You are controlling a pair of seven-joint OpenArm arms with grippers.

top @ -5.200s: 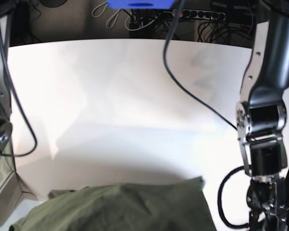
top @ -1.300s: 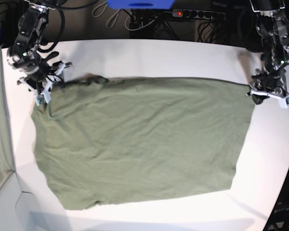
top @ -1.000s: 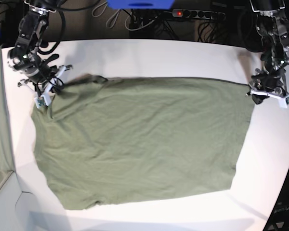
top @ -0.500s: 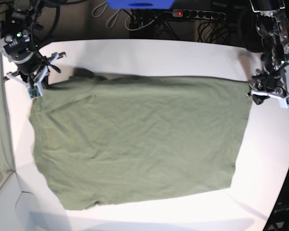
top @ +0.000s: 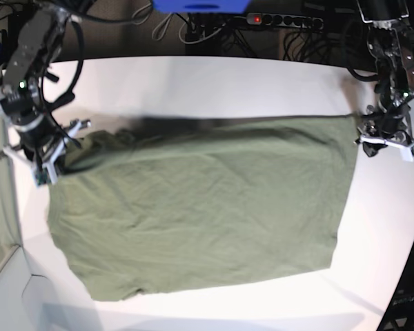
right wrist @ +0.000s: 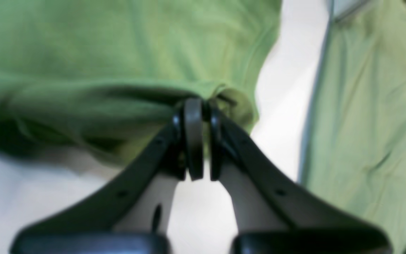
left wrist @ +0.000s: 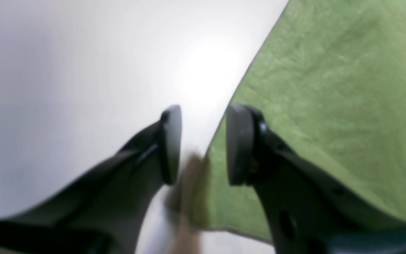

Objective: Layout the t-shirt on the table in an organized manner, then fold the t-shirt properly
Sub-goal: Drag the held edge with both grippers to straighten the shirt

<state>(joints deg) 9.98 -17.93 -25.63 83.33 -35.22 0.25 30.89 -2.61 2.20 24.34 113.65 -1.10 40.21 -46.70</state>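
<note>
Olive-green cotton t-shirt (top: 200, 207) spread flat across white matte table (top: 214, 83). Far corners: right gripper (right wrist: 197, 141) pinching bunched fabric, jaws pressed together; left gripper (left wrist: 203, 144) spread, straddling shirt edge, nothing clamped.

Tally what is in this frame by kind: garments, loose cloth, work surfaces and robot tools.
T-shirt: 1
Pale green cloth beside the table: 1
Table: 1
Tools: 2, left tool and right tool
Total: 5
</note>
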